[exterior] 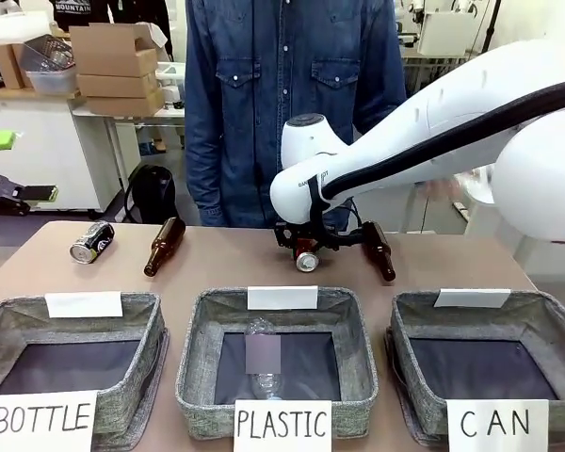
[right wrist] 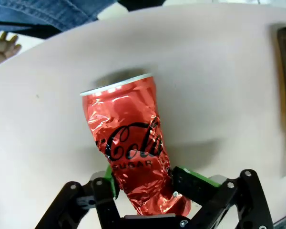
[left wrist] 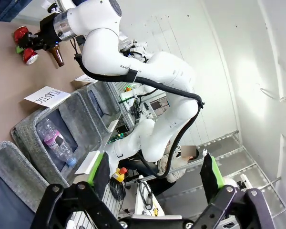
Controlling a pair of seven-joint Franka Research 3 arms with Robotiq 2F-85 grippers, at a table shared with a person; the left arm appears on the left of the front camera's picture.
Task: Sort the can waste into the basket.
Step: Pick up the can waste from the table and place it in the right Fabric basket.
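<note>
The dented red can [right wrist: 128, 138] lies on the tan table at its far middle, also seen as the red can [exterior: 308, 261] under my right arm. My right gripper [right wrist: 143, 179] is shut on its crumpled end, green pads pressed against both sides; the same right gripper [exterior: 308, 250] reaches down from the right. A black can [exterior: 91, 242] lies on its side at the far left. The grey basket signed "CAN" [exterior: 537, 303] stands at the near right with a dark bare bottom. My left gripper [left wrist: 155, 167] is open, held off the table with nothing between its fingers.
One brown bottle [exterior: 164, 246] lies right of the black can, another brown bottle [exterior: 380, 250] just right of the red can. The "PLASTIC" basket [exterior: 198, 377] holds a clear bottle [exterior: 262, 363]; the "BOTTLE" basket [exterior: 141, 367] is at the near left. A person [exterior: 282, 104] stands behind the table.
</note>
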